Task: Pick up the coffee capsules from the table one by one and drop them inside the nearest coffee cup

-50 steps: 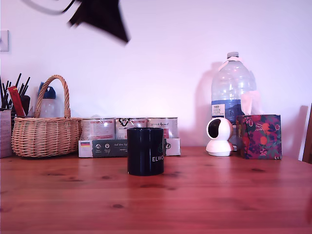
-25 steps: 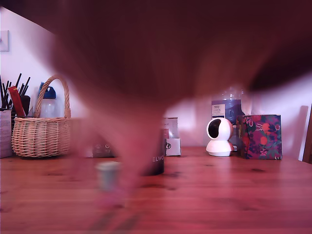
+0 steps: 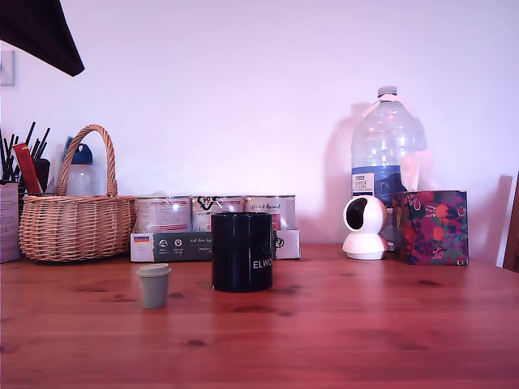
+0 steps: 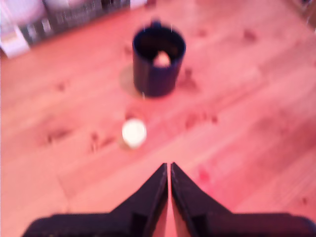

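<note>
New capsule [image 3: 153, 284] on wooden table [image 3: 365, 324]

— Where is your gripper [image 4: 169, 168] right now?

— In the wrist view you see its two dark fingers [image 4: 153, 190] pressed together, tips meeting with only a hairline seam between them, nothing held. It points down and forward, raised off the table [image 4: 256, 128].

— And from the exterior view?

— You only get a dark wedge [image 3: 36, 32] in the upper corner on the exterior view's left, probably part of your arm; it is too cropped to be sure.
</note>
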Robot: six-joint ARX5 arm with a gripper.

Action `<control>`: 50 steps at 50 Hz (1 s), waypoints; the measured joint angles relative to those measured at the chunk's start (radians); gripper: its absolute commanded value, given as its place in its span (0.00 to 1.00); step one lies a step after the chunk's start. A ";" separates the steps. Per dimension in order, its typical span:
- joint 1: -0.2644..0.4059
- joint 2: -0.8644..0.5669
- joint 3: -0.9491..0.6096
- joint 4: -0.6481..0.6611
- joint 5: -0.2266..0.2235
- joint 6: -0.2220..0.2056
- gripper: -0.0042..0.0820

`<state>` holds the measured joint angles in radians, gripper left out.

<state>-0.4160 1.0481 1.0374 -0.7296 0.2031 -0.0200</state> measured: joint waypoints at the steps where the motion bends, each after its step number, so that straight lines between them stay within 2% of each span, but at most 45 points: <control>1: 0.000 0.000 0.000 0.003 0.000 0.000 0.03; 13: 0.000 0.001 -0.013 0.082 -0.001 0.000 0.03; 23: 0.000 0.000 -0.079 0.245 -0.001 0.000 0.03; 50: 0.000 0.002 -0.579 0.967 -0.002 -0.001 0.03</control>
<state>-0.4160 1.0496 0.4583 0.2375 0.2016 -0.0208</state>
